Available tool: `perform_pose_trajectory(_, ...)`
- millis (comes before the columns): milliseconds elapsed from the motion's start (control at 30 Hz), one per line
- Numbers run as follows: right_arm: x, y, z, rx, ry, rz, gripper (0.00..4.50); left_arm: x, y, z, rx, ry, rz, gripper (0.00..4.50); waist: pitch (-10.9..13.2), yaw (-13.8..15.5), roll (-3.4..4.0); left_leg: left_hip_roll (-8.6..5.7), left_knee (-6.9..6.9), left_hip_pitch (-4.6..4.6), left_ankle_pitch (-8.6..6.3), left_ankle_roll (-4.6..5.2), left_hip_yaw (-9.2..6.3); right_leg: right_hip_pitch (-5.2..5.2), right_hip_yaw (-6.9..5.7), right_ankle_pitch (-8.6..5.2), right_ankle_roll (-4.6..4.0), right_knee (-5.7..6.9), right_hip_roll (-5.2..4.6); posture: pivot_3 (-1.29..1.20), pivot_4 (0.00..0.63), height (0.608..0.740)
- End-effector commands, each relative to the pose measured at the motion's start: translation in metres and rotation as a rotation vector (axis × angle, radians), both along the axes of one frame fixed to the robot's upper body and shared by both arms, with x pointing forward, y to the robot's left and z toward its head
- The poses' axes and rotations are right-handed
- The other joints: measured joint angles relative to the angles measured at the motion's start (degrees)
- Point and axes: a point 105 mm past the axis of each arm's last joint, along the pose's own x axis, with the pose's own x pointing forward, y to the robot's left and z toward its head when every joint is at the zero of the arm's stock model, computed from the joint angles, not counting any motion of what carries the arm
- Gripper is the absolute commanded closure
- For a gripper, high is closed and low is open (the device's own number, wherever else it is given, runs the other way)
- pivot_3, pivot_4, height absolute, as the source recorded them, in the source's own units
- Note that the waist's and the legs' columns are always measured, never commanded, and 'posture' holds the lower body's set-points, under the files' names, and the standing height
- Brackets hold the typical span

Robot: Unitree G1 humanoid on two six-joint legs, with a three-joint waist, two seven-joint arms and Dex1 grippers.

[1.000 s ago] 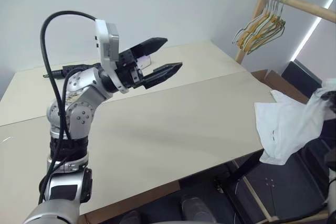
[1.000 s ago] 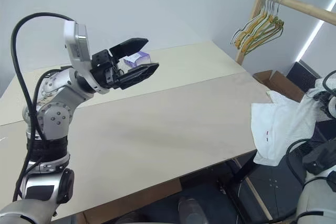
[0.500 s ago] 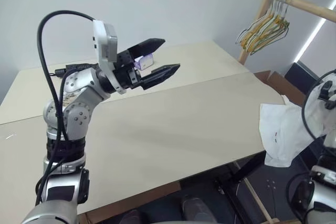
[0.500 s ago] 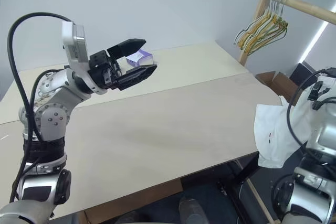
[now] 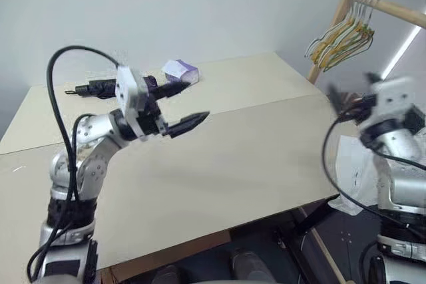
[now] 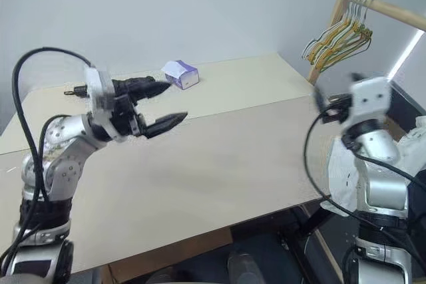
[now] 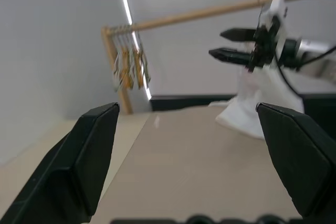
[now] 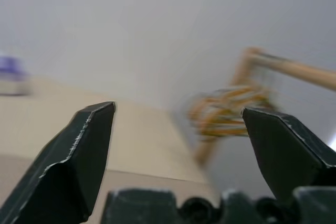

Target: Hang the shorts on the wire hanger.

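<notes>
shorts (image 6: pixel 343 177): white thin cloth, hanging limp off the right edge of the table (image 6: pixel 219 164), lower right of the frame, partly hidden behind the right arm. Also visible in the left wrist view as a white heap past the table's far edge.
hanger: the task's single wire hanger can't be made out. A bunch of hangers (image 6: pixel 336 34) hangs on the wooden rail (image 6: pixel 386 11), upper right; too small to tell one from another.
left gripper (image 6: pixel 163 104): fingers wide apart, holding nothing, above the table, left of centre.
right gripper (image 7: pixel 227 44): blurred in the eye views; in the left wrist view the two fingers stand apart with nothing between them, above the shorts, not touching them.
box (image 6: pixel 181 74): small purple-and-white, far side of the table, well apart from the shorts. Not part of the job.
handling (judgement): light, soft, zero stiffness; it'll sag and fold wherever it's pinched. Thin cloth likely slips out of a shallow pinch, and with most of it off the edge it could slide to the floor if nudged.
grip point (judgement): the gathered waistband is the thickest, most bite-worthy part; take it near one end, the other gripper at the other end to spread it. Which edge of the heap is the waistband can't be told.
risk (judgement): pinching a single loose layer near a hem, so the rest bunches up.
</notes>
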Motion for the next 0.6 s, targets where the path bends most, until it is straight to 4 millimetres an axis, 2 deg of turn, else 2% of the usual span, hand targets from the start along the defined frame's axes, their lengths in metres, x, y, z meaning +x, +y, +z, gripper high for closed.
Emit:
perform_pose_trajectory(33, -0.009, 0.053, 0.015, -0.053, 0.054, 0.355, 0.03, -0.006, 0.008, -0.015, 0.119, -0.042, 0.041, 0.0, 0.0, 0.6, -0.04, 0.0, -0.04, 0.02, 0.0, 0.0, 0.0, -0.02, 0.0, -0.02, -0.07, -0.03, 0.0, -0.04, 0.0, 0.74)
perform_pose_trajectory(133, -0.018, 0.088, 0.003, -0.146, 0.155, 0.603, 0.03, -0.012, 0.02, -0.026, 0.167, -0.026, 0.072, 0.0, 0.1, 2.5, -0.16, 0.02, -0.15, 0.02, 0.0, -0.01, 0.0, -0.08, -0.03, 0.0, -0.14, -0.05, -0.01, 0.01, 0.0, 0.74)
perform_pose_trajectory(200, -0.021, 0.1, -0.003, -0.189, 0.198, 0.695, 0.03, -0.018, 0.023, -0.027, 0.171, -0.017, 0.076, 0.0, 0.1, 4.0, -0.21, 0.04, -0.23, 0.02, 0.0, -0.01, -0.02, -0.11, -0.11, -0.01, -0.17, -0.08, -0.01, 0.03, 0.0, 0.74)
perform_pose_trajectory(500, -0.01, 0.115, -0.011, -0.249, 0.222, 0.777, 0.03, -0.038, 0.032, -0.029, 0.164, -0.004, 0.137, 0.0, 0.1, 11.4, -0.24, 0.09, -0.44, -0.32, -0.01, -0.04, 0.59, -0.61, -0.23, -0.01, -0.51, -0.15, -0.08, 0.11, 0.002, 0.74)
perform_pose_trajectory(600, -0.009, 0.116, -0.014, -0.258, 0.223, 0.782, 0.03, -0.037, 0.034, -0.029, 0.161, -0.001, 0.153, 0.0, 0.1, 12.3, -0.24, 0.1, -0.43, -0.77, 0.02, -0.03, 0.68, -1.06, -0.28, 0.3, -0.67, -0.09, -0.06, 0.11, 0.002, 0.74)
